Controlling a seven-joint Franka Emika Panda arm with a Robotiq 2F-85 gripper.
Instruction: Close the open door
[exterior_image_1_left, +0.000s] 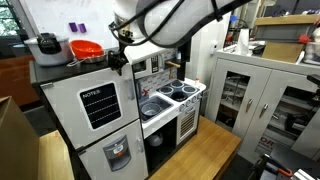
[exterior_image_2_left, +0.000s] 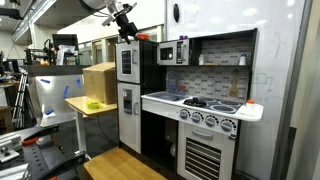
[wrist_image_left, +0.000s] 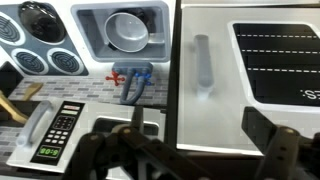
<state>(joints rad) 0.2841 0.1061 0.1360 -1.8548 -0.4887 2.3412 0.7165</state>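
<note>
The large white plastic toy-fridge door (wrist_image_left: 215, 110) fills the right half of the wrist view. It is smooth and flat, with a rounded grey vertical handle (wrist_image_left: 203, 62) and a black panel ruled with dashed white lines (wrist_image_left: 285, 55). The black metal gripper (wrist_image_left: 197, 125) hangs in front of it with its two blocky fingers (wrist_image_left: 258, 122) spread wide and nothing between them. The handle lies above the gap, apart from both fingers.

This view also shows the dark seam along the door's handle-side edge, the round shiny steel sink bowl (wrist_image_left: 128, 30) and the small white microwave with a keypad (wrist_image_left: 55, 130).

In both exterior views the door (exterior_image_1_left: 95, 108) (exterior_image_2_left: 127, 62) is the upper front of the tall fridge at the end of the toy kitchen. It looks roughly in line with the lower white door with a grey dispenser (exterior_image_1_left: 118, 152). Whether it is fully shut I cannot tell. The gripper (exterior_image_1_left: 120, 58) (exterior_image_2_left: 126, 25) sits near the fridge's top corner. A glossy red bowl (exterior_image_1_left: 86, 48) on the fridge top appears in an exterior view only.
</note>
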